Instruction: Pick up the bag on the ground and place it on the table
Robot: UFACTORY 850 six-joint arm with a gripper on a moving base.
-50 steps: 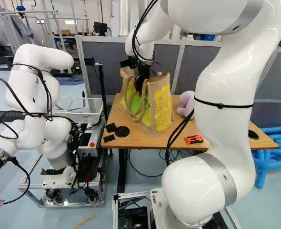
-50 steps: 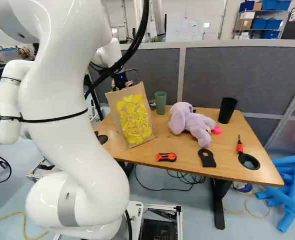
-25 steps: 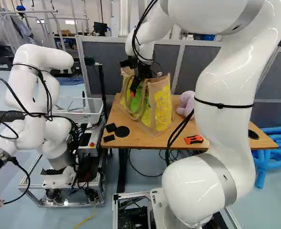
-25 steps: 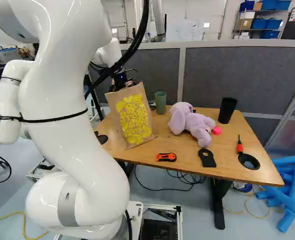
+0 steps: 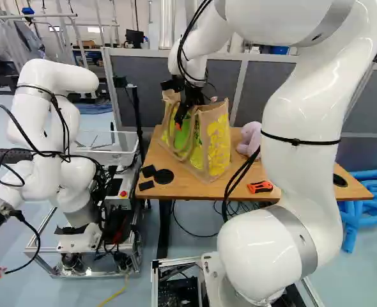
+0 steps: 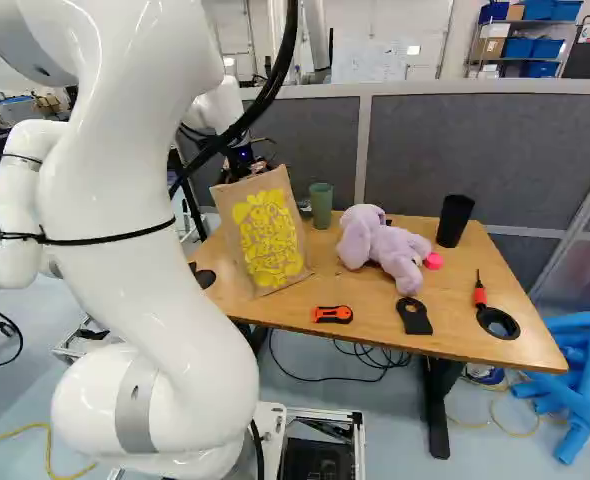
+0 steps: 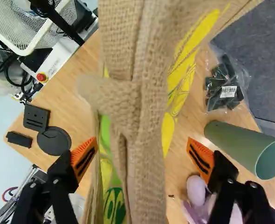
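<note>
In the right base view, the wooden surface (image 6: pixel 370 295) carries the burlap bag (image 6: pixel 267 235) left of centre, a green cup (image 6: pixel 321 205) just above centre, a purple plush toy (image 6: pixel 380 245) and black cup (image 6: pixel 455 220) right of centre, an orange cutter (image 6: pixel 332 314) below centre, and a red-handled screwdriver (image 6: pixel 480 294) at right.

Arm (image 5: pixel 303 96): glossy white, rounded joints (image 6: pixel 210 400), grey bands (image 5: pixel 298 238), black cables (image 6: pixel 276 78). End effector (image 5: pixel 179 121): black, ribbed orange pads (image 7: pixel 83 151).
</note>
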